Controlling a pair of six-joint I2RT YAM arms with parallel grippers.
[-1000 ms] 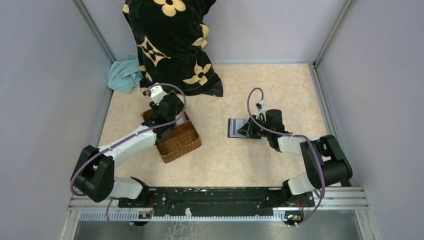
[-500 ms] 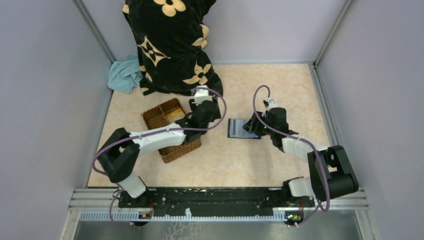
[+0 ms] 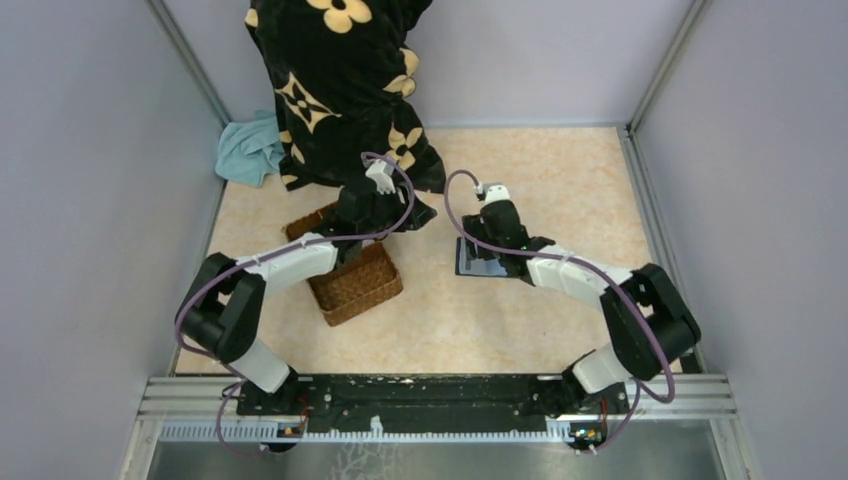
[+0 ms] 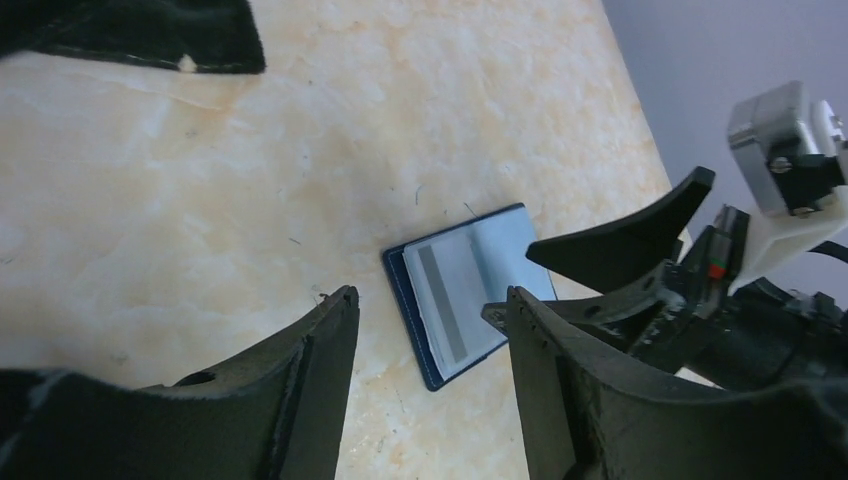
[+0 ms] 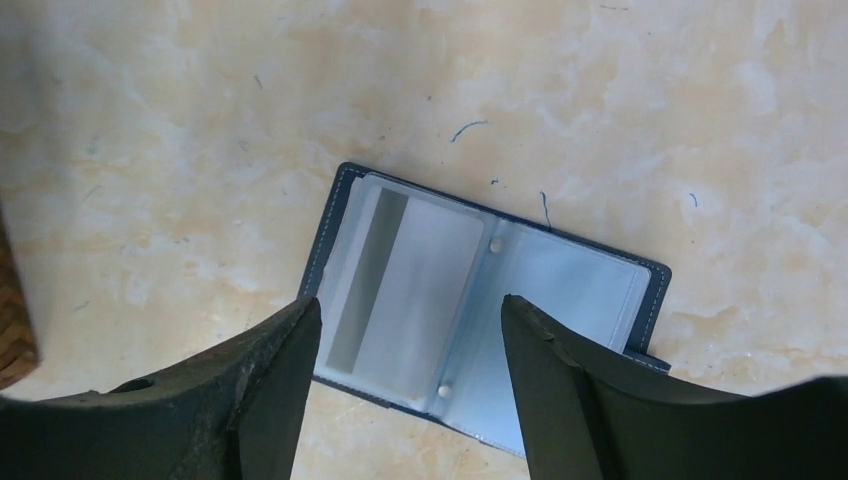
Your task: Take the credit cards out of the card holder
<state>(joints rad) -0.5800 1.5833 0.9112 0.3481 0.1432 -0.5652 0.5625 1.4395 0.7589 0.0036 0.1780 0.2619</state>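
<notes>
The navy card holder [image 3: 468,258] lies open and flat on the table, its light blue sleeves facing up [image 5: 585,300]. One pale credit card [image 5: 410,290] with a grey stripe sits in the left sleeve and also shows in the left wrist view [image 4: 458,285]. My right gripper [image 5: 410,302] hovers open just above the holder, its fingers either side of that card and touching nothing [image 3: 498,240]. To the left of the holder [image 4: 505,238], my left gripper [image 4: 430,297] hangs open and empty, near the black cloth [image 3: 398,212].
A brown wicker basket [image 3: 352,278] stands left of the holder, under the left arm. A black flowered cloth [image 3: 340,90] is heaped at the back, with a teal cloth [image 3: 250,148] beside it. The grey enclosure walls close both sides.
The right gripper has opened from shut and turned in place above the open holder. The left gripper left the basket, went right towards the holder, then drew back a little.
</notes>
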